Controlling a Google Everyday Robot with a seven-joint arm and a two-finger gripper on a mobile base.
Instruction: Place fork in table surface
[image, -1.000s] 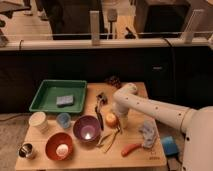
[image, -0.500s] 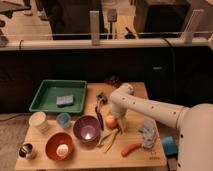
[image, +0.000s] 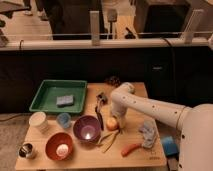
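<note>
Status: arm (image: 150, 107) comes in from the right, elbow up, wrist pointing down at the middle of the surface (image: 90, 159). Pincer (image: 118, 121) sits low, just right of the round orange object (image: 112, 124) and further right of the purple bowl (image: 86, 129). Touching the wood or just above it, can't tell which. Also can't tell whether it's clenched or released; the wrist blocks it.

Delta: over the last second the elbow dropped and slid slightly left, mostly in the first half. The last half second is nearly static. The round orange object shifted slightly toward the front. Nothing else moved: black-handled tool (image: 99, 114), crossed yellow-green utensils (image: 109, 141), green tray (image: 50, 92) and crumpled cloth (image: 148, 132) are all where they were.

Fork: can't make it out. No slim silvery piece visible lying loose on the bare wood. My read is that it's at the pincer, hidden under the wrist, about to be gripped.

Meaning: descent looks finished, so we're at the pick-up end of the task. The pincer is down at the bare wood, not the tray. Remaining: secure the grip, then lift straight up. Risk: tight spot, with the orange object and tool close on the left. A sideways exit could knock them or drag the fork.
</note>
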